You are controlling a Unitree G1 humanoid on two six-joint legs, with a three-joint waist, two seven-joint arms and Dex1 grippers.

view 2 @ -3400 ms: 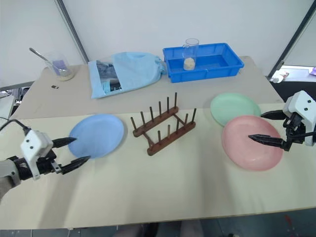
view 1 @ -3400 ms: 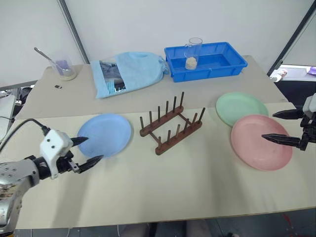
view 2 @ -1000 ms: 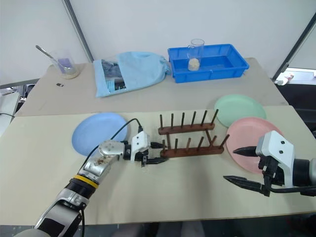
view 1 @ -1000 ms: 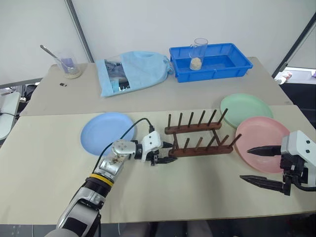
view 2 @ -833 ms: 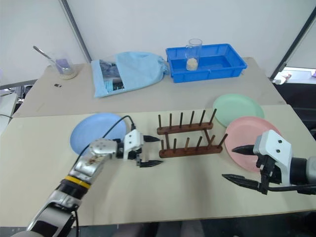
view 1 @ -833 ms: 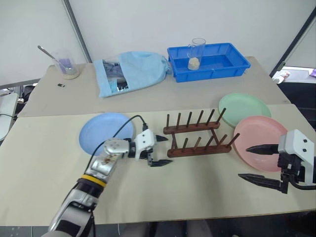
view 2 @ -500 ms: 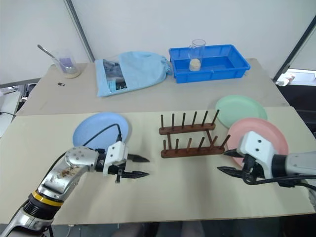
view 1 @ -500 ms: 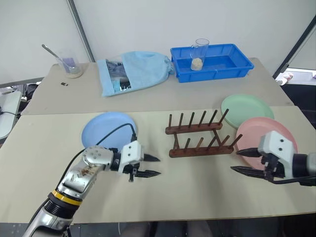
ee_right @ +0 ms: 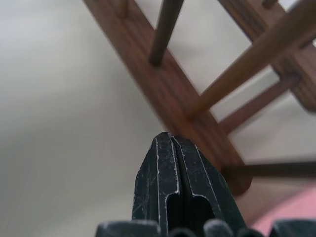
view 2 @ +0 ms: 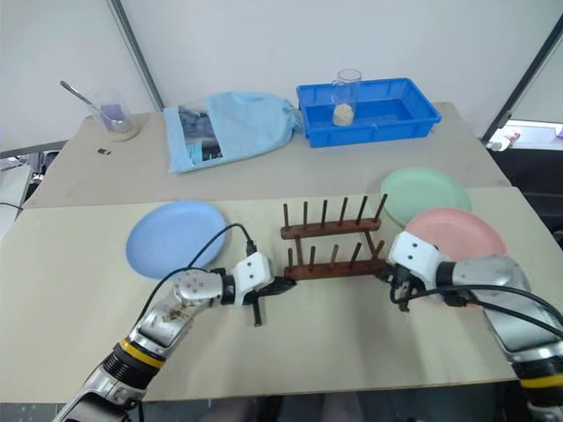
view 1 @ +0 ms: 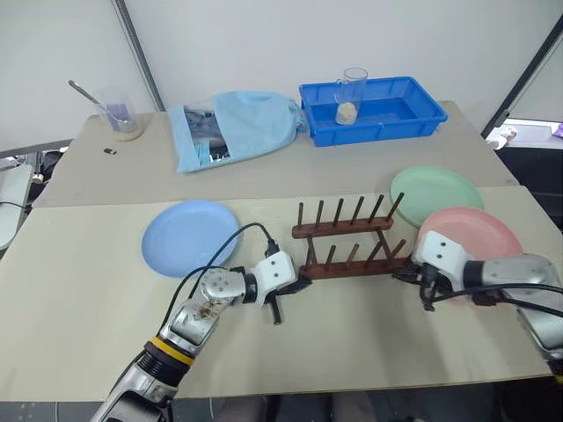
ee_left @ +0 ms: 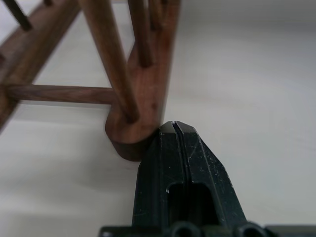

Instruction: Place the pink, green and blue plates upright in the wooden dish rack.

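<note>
Both grippers, open a second ago, are now pressing shut-jawed against opposite ends of the wooden dish rack: left gripper, right gripper. Plates lying flat around it. Advice: nudge evenly, avoiding skew.

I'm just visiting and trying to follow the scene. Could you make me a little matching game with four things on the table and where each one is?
Things:
1. blue plate
2. green plate
3. glass
4. left gripper

Places:
A. standing in the blue tray
B. shut, at the wooden dish rack's left end
C. flat on the table, left of the rack
D. partly under the pink plate

Pairs: 1-C, 2-D, 3-A, 4-B
</note>
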